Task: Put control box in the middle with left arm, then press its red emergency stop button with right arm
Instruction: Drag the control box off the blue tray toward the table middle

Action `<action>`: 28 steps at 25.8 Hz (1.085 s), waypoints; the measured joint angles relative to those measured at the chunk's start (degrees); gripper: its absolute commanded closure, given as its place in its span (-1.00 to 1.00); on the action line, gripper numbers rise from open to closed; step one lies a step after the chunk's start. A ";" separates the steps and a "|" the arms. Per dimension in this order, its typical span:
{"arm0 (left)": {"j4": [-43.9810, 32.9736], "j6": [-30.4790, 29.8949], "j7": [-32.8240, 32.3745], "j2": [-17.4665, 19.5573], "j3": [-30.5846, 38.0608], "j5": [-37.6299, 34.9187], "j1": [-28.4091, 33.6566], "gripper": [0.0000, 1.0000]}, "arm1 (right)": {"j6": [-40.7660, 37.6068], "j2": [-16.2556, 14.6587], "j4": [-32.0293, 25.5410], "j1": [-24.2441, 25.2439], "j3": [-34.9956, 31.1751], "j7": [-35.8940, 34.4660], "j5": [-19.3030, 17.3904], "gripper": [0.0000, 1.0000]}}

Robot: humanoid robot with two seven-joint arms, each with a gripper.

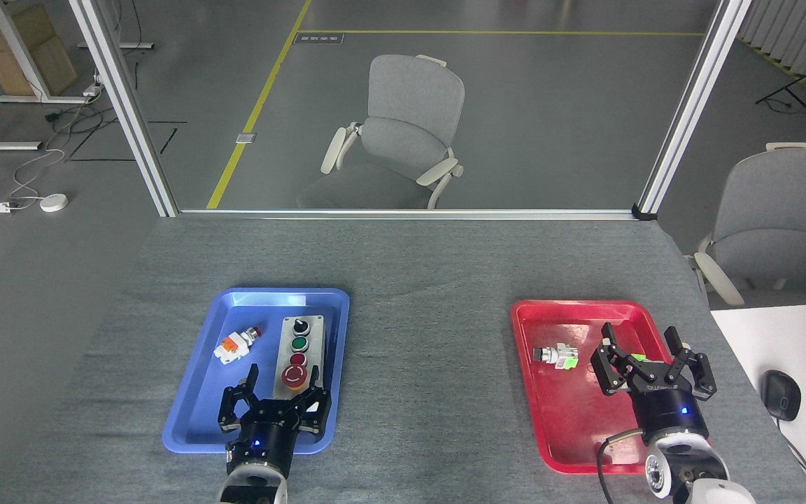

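Observation:
The control box [299, 344] lies lengthwise in the right half of the blue tray [196, 392], showing a black knob, a green button and a small red button. The red emergency stop button [294, 377], with its yellow ring, sits at the box's near end. My left gripper [280, 383] is open, its fingers standing on either side of the box's near end, which the gripper body hides. Over the red tray [558, 423], my right gripper [644, 341] hangs open and holds nothing. The middle [427, 364] is bare grey cloth between the trays.
A loose orange-white push-button [235, 344] lies in the blue tray, left of the box. A small green-and-white switch part [557, 355] rests in the red tray. A white desk with a mouse [781, 394] adjoins the table on the right.

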 measured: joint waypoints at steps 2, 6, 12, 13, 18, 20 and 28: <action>0.19 0.25 0.18 -1.24 -0.03 -0.05 0.06 -0.96 | 0.00 0.00 0.00 0.00 0.00 -0.11 0.00 -0.99; 2.18 0.39 0.57 -2.79 -0.01 -0.09 -0.07 -0.96 | 0.00 0.04 0.00 0.02 0.00 -0.10 0.00 -0.99; 8.66 0.40 3.23 -3.15 0.45 0.48 -1.60 -0.96 | 0.00 0.27 0.00 0.03 0.04 0.02 0.00 -0.99; 9.73 0.54 3.74 -3.14 0.50 0.62 -1.97 -0.96 | 0.00 0.28 0.00 0.03 0.05 0.03 0.00 -0.99; 13.71 0.53 5.61 -3.59 0.54 1.00 -3.78 -0.96 | 0.00 0.23 0.00 0.03 0.06 0.08 0.00 -0.99; 15.67 0.48 6.33 -3.81 0.55 1.37 -4.80 -0.96 | 0.00 0.24 -0.01 0.03 0.08 0.08 0.00 -0.99; 27.17 -0.02 11.54 -4.05 0.54 5.96 -11.80 -0.01 | 0.00 0.31 -0.01 0.03 0.16 0.09 0.00 -0.99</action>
